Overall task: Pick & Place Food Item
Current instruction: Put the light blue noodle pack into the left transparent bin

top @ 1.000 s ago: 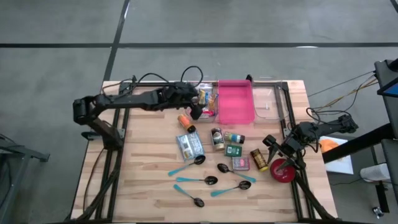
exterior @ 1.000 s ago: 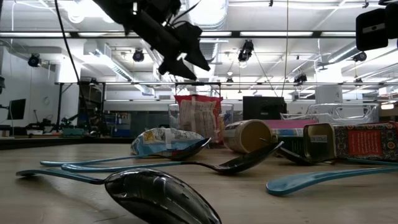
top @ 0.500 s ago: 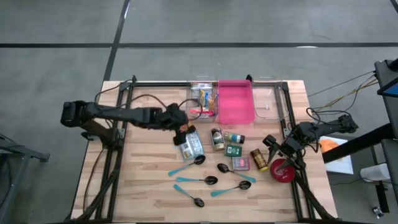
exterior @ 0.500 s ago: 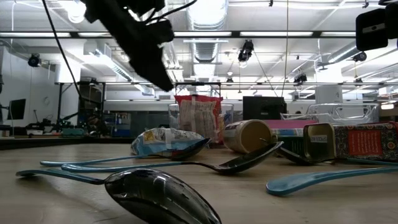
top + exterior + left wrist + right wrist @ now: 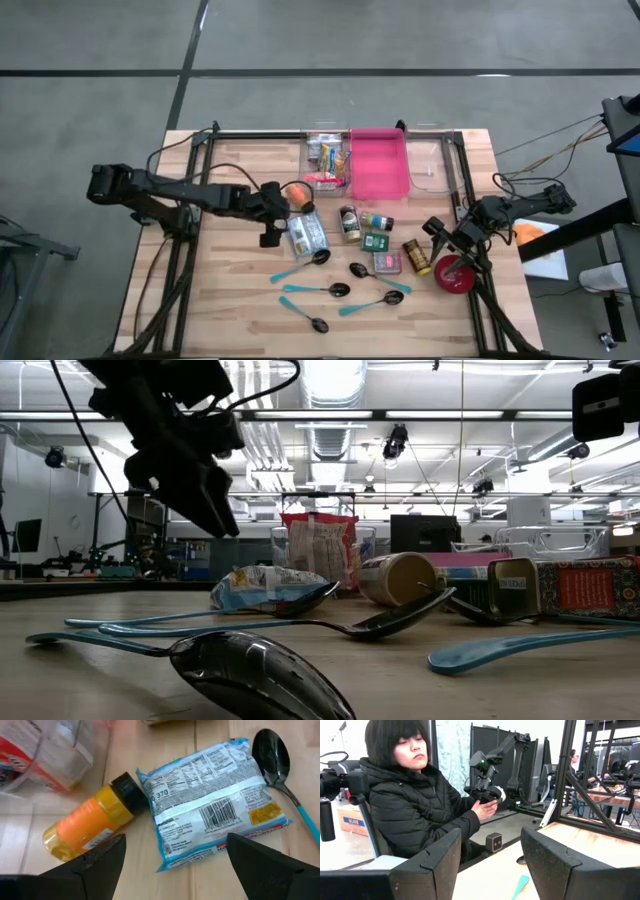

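Observation:
A blue-and-white food packet (image 5: 305, 235) (image 5: 215, 805) lies flat on the wooden table, label side up. Beside it, toward the far edge, an orange bottle (image 5: 298, 193) (image 5: 90, 822) with a black cap lies on its side. My left gripper (image 5: 276, 222) (image 5: 175, 870) (image 5: 212, 520) hangs open above the table just left of the packet, slanting down toward it, and touches nothing. At the table's right edge my right gripper (image 5: 448, 245) (image 5: 490, 870) waits, open and with nothing between its fingers, pointing level into the room.
A clear bin of snacks (image 5: 327, 160), a pink tray (image 5: 378, 162) and a second clear bin (image 5: 430, 165) stand at the far edge. Jars and tins (image 5: 375, 241) lie right of the packet, several spoons (image 5: 330, 290) near the front. A seated person (image 5: 415, 795) shows beyond the table.
My left gripper has come from the clear snack bin toward the table's near and left edges and has sunk, rolling as it went. It has stayed open and now hangs beside the packet. Nothing on the table has moved.

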Robot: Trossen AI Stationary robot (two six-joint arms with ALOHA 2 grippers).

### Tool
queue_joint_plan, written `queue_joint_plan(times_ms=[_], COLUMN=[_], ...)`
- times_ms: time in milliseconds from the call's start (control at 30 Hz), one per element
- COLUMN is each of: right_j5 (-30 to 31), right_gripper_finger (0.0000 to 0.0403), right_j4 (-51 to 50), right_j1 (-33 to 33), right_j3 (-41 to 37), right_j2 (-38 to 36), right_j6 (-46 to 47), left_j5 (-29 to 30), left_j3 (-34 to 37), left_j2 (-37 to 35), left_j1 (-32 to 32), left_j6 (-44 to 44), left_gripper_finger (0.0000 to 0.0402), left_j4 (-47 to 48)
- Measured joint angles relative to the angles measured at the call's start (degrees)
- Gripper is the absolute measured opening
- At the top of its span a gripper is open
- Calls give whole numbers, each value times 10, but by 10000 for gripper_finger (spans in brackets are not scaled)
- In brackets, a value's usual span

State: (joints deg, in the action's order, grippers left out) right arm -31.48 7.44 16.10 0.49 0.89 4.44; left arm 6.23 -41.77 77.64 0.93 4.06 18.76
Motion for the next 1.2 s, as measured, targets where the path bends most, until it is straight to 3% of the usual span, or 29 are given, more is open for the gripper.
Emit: queue_joint_plan(times_ms=[167,333,733,1200], right_j5=[0,0,0,0], right_gripper_finger=[206,206,206,206], right_j4=[0,0,0,0], right_j1=[0,0,0,0], right_j3=[0,0,0,0], right_j2=[0,0,0,0], right_j6=[0,0,-1,-1], left_j5=[-12,-63,-93,-97], left_j3=[16,35,116,131], left_j2=[1,1,1,15], left_j1=[8,31,64,64], left_j6=[9,36,46,34], left_gripper_finger=[344,344,344,344], left_j4=[-33,-67,-191,-205])
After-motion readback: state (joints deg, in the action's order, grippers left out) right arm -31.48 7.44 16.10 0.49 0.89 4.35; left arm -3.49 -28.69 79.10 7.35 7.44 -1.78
